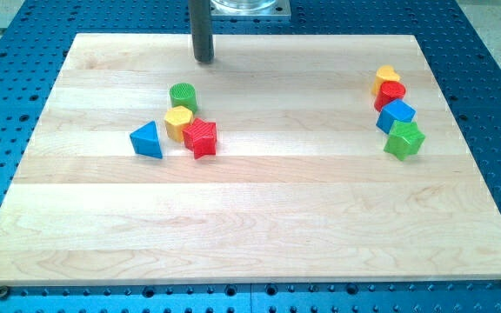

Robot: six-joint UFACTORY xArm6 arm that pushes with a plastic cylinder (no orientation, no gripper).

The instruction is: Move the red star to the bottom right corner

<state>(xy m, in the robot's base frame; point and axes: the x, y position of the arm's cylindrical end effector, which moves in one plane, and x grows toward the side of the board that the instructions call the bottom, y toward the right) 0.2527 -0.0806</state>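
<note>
The arm's rod has no gripper to open or close; my tip (203, 60) rests near the board's (259, 235) top edge. The red star (201, 137) sits well apart at its six o'clock, touching a yellow block (178, 120). A green cylinder (183, 95) lies at the star's eleven, a blue triangle (146, 140) at nine.

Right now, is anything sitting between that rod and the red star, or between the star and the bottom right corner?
No: the green cylinder and yellow block sit just left of the line between my tip and the red star. From the star to the board's bottom right corner, nothing visible stands in the way.
</note>
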